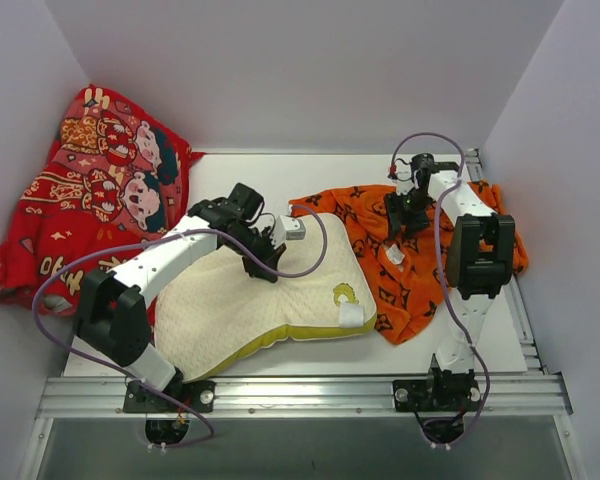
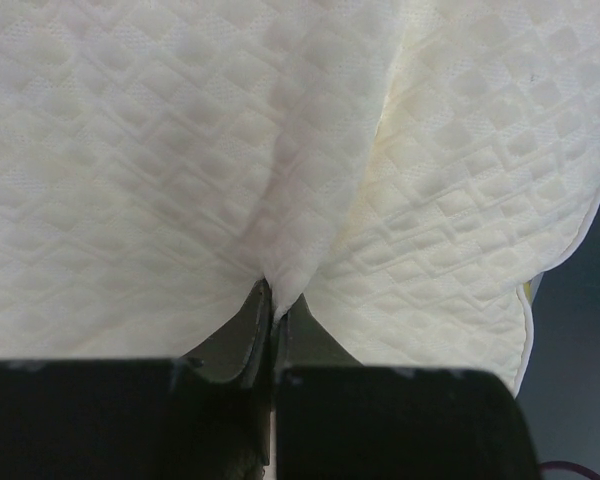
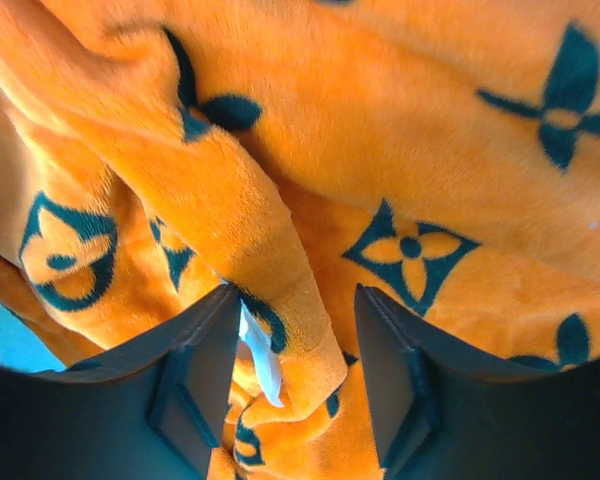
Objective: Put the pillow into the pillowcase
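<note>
The left claw [image 2: 275, 308] is pinching a fold of the flat cream-white quilted pillow [image 1: 245, 300], mid-frame, likely to drag it. The right claw [image 3: 295, 300] is standing open around a ridge of the bright orange flower-printed pillowcase [image 1: 365, 235], at right, likely to grab it.

We find bare table [image 1: 280, 175] at upper centre of the top view, between the red cloth [image 1: 90, 200] heaped at upper left and the pillowcase [image 1: 365, 235] at right. The pillow [image 1: 260, 300] fills lower centre with the left arm [image 1: 170, 260] across it, and white walls [image 1: 310, 70] close three sides.
</note>
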{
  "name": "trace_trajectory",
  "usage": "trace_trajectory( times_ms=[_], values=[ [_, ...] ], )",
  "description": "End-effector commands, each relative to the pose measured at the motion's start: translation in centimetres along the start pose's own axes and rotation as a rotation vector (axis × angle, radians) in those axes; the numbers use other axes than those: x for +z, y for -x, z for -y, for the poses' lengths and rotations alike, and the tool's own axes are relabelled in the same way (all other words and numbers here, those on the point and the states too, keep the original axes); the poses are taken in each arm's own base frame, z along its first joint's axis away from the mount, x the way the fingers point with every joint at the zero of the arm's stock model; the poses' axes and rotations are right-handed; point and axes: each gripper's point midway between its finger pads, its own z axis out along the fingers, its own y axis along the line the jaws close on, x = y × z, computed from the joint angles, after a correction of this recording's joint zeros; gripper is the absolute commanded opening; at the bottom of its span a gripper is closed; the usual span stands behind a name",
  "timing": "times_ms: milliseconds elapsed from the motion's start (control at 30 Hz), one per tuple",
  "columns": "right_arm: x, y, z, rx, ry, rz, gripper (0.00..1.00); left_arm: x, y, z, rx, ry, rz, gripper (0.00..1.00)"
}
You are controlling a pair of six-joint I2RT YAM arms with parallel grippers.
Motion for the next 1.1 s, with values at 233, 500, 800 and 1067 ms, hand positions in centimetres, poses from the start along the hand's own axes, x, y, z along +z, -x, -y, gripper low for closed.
trace_trajectory(
  times_ms=[233,500,800,1067],
  values=[
    [1.7,-3.1,-0.6,-0.093,-0.003,-0.133,0.43,-0.8,0.6,0.0,0.014,0.019,0.022,0.00],
    [0.6,-4.9,-1.6,-0.159,0.022,-0.156,0.36,-0.7,0.6,-0.3,0.015,0.027,0.023,0.00],
    [-5.9,-1.4,-2.6,-0.160,0.003,0.008,0.03,-1.8,2.7,2.3,0.181,0.026,0.071,0.00],
    [-7.3,-2.0,-2.5,-0.167,-0.017,0.001,0.00,-1.9,4.8,3.1,0.242,0.023,0.095,0.00]
  ],
)
